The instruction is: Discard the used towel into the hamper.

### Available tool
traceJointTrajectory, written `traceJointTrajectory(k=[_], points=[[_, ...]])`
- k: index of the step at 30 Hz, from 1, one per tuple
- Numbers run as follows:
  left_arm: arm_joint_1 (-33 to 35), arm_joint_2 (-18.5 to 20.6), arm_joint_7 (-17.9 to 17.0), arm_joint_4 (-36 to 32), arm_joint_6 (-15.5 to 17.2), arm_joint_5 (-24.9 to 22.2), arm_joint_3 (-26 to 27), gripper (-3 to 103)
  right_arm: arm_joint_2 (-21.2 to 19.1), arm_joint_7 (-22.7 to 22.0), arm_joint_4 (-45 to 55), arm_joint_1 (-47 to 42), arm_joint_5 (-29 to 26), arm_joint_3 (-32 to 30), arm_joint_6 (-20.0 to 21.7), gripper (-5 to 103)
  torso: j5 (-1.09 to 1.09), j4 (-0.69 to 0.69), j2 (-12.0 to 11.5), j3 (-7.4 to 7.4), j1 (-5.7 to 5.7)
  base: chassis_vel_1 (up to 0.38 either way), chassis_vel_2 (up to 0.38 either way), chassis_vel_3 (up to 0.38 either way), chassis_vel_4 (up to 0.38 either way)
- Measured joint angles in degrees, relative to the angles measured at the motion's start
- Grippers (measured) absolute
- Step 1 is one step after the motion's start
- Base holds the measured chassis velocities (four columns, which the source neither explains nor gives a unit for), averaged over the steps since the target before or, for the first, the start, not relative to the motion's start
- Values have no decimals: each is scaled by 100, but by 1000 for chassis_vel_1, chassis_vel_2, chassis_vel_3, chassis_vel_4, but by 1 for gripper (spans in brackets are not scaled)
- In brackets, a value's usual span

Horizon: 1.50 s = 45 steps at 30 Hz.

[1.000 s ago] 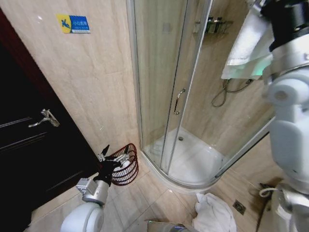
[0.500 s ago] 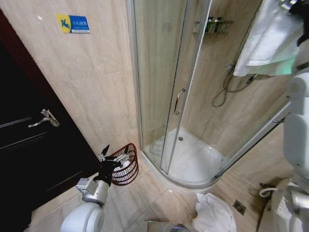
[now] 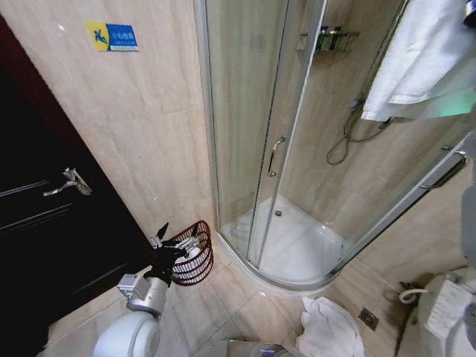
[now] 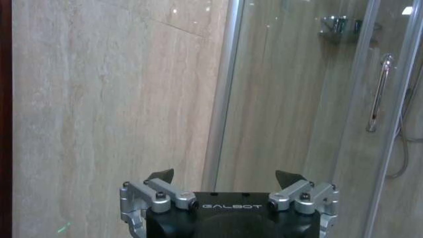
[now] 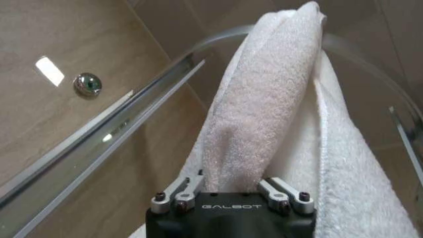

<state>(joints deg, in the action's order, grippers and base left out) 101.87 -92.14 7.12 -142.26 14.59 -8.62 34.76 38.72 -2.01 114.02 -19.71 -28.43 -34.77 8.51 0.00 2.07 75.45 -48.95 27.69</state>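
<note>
Your right gripper is raised at two o'clock, fingers clamping the towel; left gripper spread by the hamper.

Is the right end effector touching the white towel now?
Touching. In the right wrist view, the right end effector has its fingers closed on a fold of the white towel.

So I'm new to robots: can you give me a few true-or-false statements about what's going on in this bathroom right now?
1. The right pincer is shut on the white towel. True.
2. The hamper stands inside the shower. False: it sits on the floor by the wall, outside the glass.
3. The left pincer holds a towel. False: it is open and empty.
4. Another white towel lies crumpled on the floor. True.
5. The hamper is blue plastic. False: it is reddish-brown open wire.
</note>
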Motion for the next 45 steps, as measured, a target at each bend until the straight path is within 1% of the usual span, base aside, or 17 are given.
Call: traceJointTrajectory(k=[2, 3, 6, 17, 20, 21, 25, 26, 29, 30, 32, 34, 37, 38, 40, 42, 45], points=[[0, 0, 0, 0, 0, 0, 0, 100, -45, 2, 23, -17, -30, -29, -4, 23, 0, 0, 0, 0, 0, 0, 0, 0, 0], [0, 0, 0, 0, 0, 0, 0, 100, -80, 4, 68, -59, -118, -61, -5, 10, 0, 0, 0, 0, 0, 0, 0, 0, 0], [0, 0, 0, 0, 0, 0, 0, 100, -107, -3, 165, -152, -370, -102, -6, 7, 0, 0, 0, 0, 0, 0, 0, 0, 0], [0, 0, 0, 0, 0, 0, 0, 100, -358, -74, 349, -583, -938, -510, -328, 7, -1, 0, 0, 0, 0, 0, 0, 0, 0], [0, 1, 0, 0, 0, 0, 0, 100, -243, -106, 666, -1437, -1007, -1246, -517, 7, -3, 2, 0, 0, 0, 0, 0, 0, 0], [0, 1, 0, 0, 0, 0, 0, 100, -243, -106, 666, -1437, -1007, -1246, -517, 7, -3, 2, 0, 0, 0, 0, 0, 0, 0], [0, 0, 0, 0, 0, 0, 0, 100, 311, 113, 1207, -3215, -455, -2447, -1005, 7, -1, -1, 1, 1, 0, 0, 0, 0, 0], [0, 0, 0, 0, 0, 0, 0, 100, 311, 113, 1207, -3215, -455, -2447, -1005, 7, -1, -1, 1, 1, 0, 0, 0, 0, 0], [-1, -3, 0, 0, 1, 0, -1, 100, 934, 255, 1702, -4299, -339, -3025, -1289, 7, 0, -1, 0, 1, -1, 0, 0, 0, 0], [-1, -3, 0, 0, 1, 0, -1, 100, 934, 255, 1702, -4299, -339, -3025, -1289, 7, 0, -1, 0, 1, -1, 0, 0, 0, 0], [0, 0, 0, 0, 0, 0, 0, 100, 1472, 357, 1980, -4934, -266, -3267, -1510, 7, -3, -1, 1, 2, -2, 0, 0, 0, 0], [0, 0, -1, 0, 0, 0, 0, 100, 1663, 373, 2055, -5135, -236, -3291, -1591, 7, -5, 0, 1, 1, -1, 0, 0, 0, 0], [0, -1, 0, 0, 0, 0, 0, 100, 2265, 418, 2192, -5619, -70, -3164, -1884, 7, -3, 0, 1, 1, -1, 0, 0, 0, 0], [0, -1, 0, 1, 0, 0, -1, 100, 2572, 449, 2190, -5860, 171, -2999, -2104, 7, 0, 0, 1, 0, -1, 0, 0, 0, 0], [0, 1, 0, 0, 0, 0, 0, 100, 2734, 474, 2179, -5963, 315, -2916, -2226, 7, 4, 0, 1, 0, -1, 0, 0, 0, 0], [0, 1, 0, 0, 0, 0, 0, 100, 3191, 514, 2128, -6214, 765, -2620, -2618, 7, 0, -1, 1, 0, -1, 0, 0, 0, 0], [0, -2, 0, 0, 0, 0, 0, 100, 3408, 509, 2097, -6327, 935, -2435, -2798, 7, -2, 1, 1, 0, -1, 0, 0, 0, 0]])
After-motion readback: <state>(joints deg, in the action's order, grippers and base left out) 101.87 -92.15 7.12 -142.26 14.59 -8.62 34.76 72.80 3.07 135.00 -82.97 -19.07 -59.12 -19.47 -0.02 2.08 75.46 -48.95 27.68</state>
